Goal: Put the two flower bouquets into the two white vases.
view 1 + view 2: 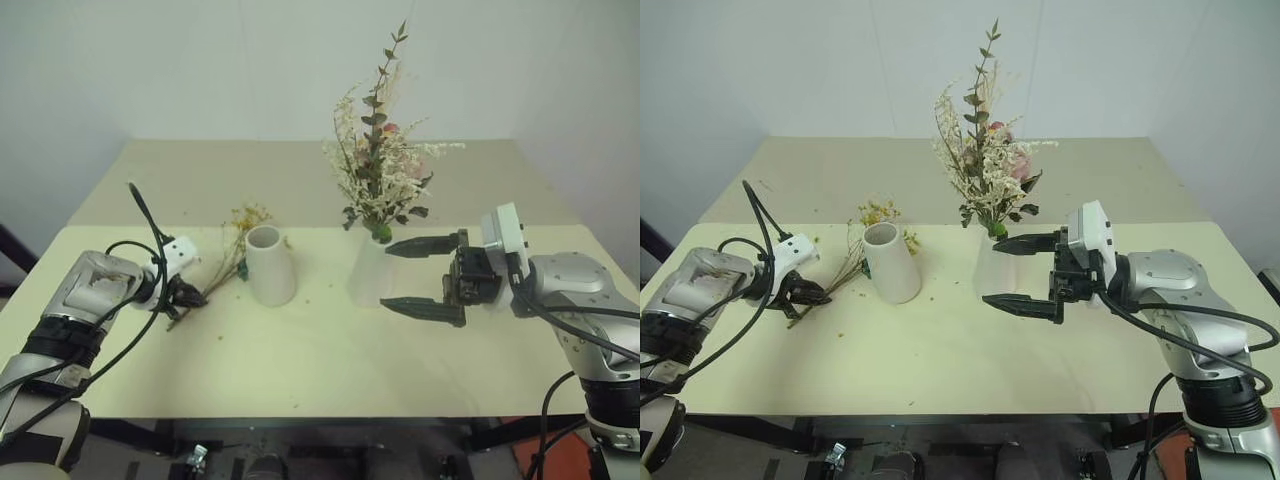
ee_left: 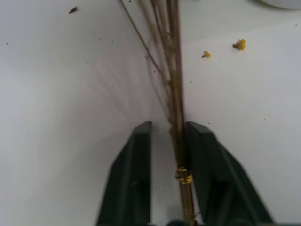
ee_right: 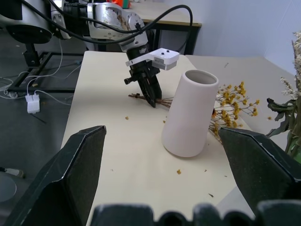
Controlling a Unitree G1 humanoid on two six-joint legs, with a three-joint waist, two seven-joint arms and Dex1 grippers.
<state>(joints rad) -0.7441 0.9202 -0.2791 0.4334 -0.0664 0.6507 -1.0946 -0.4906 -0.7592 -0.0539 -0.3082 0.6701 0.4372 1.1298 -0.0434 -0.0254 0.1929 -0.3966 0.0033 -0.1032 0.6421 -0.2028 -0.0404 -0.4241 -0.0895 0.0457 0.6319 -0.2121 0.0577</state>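
Observation:
The sparse bouquet of yellow dried blooms [image 1: 243,218] lies flat on the table, left of an empty white vase [image 1: 270,265] that stands upright. My left gripper [image 1: 186,297] is low over the table at the bouquet's brown stems [image 2: 175,84]. Its fingers are drawn in around them, with the stems against one finger [image 2: 207,155]. The fuller bouquet [image 1: 380,170] of white sprays, green leaves and a pink rose stands in the second white vase [image 1: 364,288]. My right gripper [image 1: 383,277] hovers wide open and holds nothing. It sits in front of that vase and points left toward the empty vase [image 3: 190,115].
The cream table [image 1: 320,370] carries small yellow crumbs around the empty vase. Its front edge runs close below my arms. Beyond the table's left side, the right wrist view shows cables [image 3: 33,96] on the floor and another table [image 3: 164,16].

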